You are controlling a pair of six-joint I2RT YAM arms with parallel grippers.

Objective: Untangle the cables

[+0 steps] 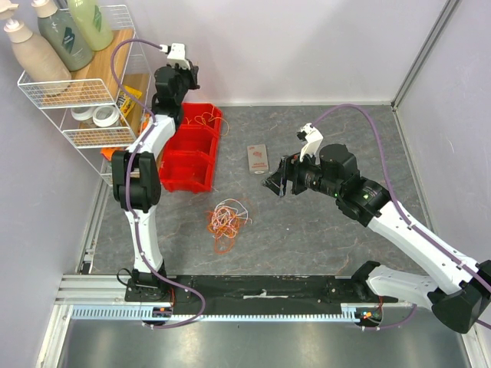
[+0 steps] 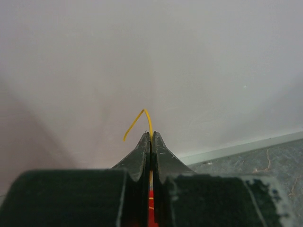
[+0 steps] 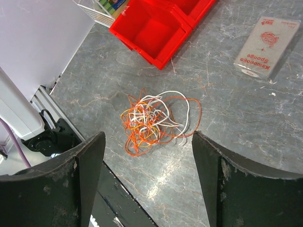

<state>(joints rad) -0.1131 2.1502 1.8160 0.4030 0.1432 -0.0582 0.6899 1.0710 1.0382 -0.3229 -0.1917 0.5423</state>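
Observation:
A tangle of orange, white and yellow cables [image 1: 227, 220] lies on the grey table; it also shows in the right wrist view [image 3: 154, 120]. My left gripper [image 1: 181, 83] is raised over the red bins and is shut on a thin yellow cable [image 2: 147, 120], whose end curls above the fingertips. More orange cable [image 1: 204, 119] lies in the back red bin. My right gripper [image 1: 278, 180] is open and empty, held above the table to the right of the tangle, its fingers [image 3: 90, 163] wide apart.
Red bins [image 1: 188, 165] stand at the back left. A white wire rack [image 1: 84, 92] with bottles and tape rolls stands beside them. A small sponge packet [image 1: 258, 159] lies behind the tangle. Walls close in the table at the back and sides.

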